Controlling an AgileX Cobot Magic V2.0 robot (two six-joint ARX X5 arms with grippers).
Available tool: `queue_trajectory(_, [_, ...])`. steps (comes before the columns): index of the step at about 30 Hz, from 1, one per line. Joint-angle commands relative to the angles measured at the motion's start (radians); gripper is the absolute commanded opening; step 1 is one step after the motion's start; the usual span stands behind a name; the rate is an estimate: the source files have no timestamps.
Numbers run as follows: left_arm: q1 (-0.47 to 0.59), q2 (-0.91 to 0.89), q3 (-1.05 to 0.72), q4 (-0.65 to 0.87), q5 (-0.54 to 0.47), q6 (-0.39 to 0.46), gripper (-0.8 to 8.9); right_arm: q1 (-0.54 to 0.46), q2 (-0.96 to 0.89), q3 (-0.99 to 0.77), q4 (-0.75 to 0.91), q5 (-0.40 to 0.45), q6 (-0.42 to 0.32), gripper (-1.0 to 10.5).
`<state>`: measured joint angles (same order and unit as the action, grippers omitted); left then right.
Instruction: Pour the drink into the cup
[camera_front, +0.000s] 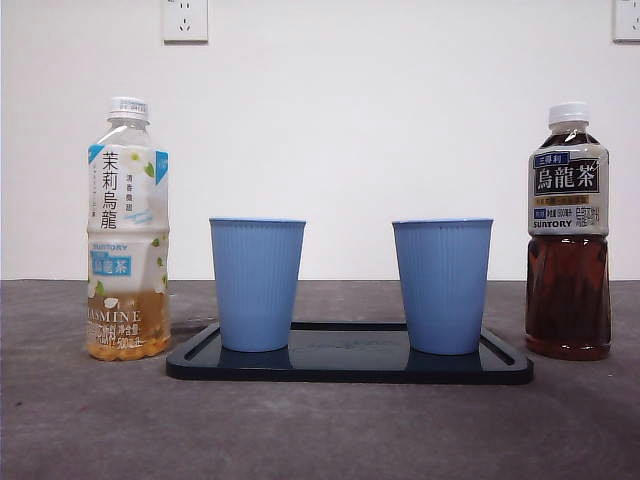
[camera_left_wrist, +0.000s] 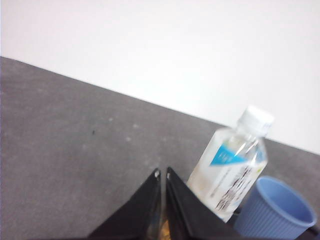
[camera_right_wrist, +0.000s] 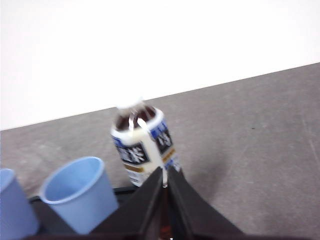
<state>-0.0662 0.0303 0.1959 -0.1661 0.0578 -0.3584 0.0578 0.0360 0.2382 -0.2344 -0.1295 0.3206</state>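
Observation:
The drink (camera_front: 568, 260), a capped bottle of dark brown tea with a beige-and-blue label, stands upright at the right, off the tray. It also shows in the right wrist view (camera_right_wrist: 142, 145). Two blue cups stand upright on the tray, one on the left (camera_front: 257, 283) and one on the right (camera_front: 442, 285), the latter nearest the drink (camera_right_wrist: 77, 195). My right gripper (camera_right_wrist: 164, 171) is shut and empty, above and short of the drink. My left gripper (camera_left_wrist: 162, 173) is shut and empty, above the table near the pale tea bottle. Neither arm shows in the front view.
A pale jasmine tea bottle (camera_front: 127, 230) with a white-and-light-blue label stands left of the dark tray (camera_front: 350, 368); it also shows in the left wrist view (camera_left_wrist: 232, 165) beside a blue cup (camera_left_wrist: 275, 212). The grey table meets a white wall behind.

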Motion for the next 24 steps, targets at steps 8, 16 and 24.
queue_trajectory(8, [-0.008, 0.223, 0.362, -0.136, 0.110, 0.016, 0.15, 0.000, 0.204, 0.339, -0.149, -0.139, 0.026, 0.1])
queue_trajectory(16, [-0.025, 0.476, 0.637, -0.314, 0.330, 0.090, 0.15, 0.000, 0.420, 0.618, -0.352, -0.329, -0.102, 0.1])
queue_trajectory(24, [-0.125, 0.610, 0.750, -0.386, 0.492, 0.173, 0.17, 0.066, 0.550, 0.771, -0.505, -0.447, -0.229, 0.1])
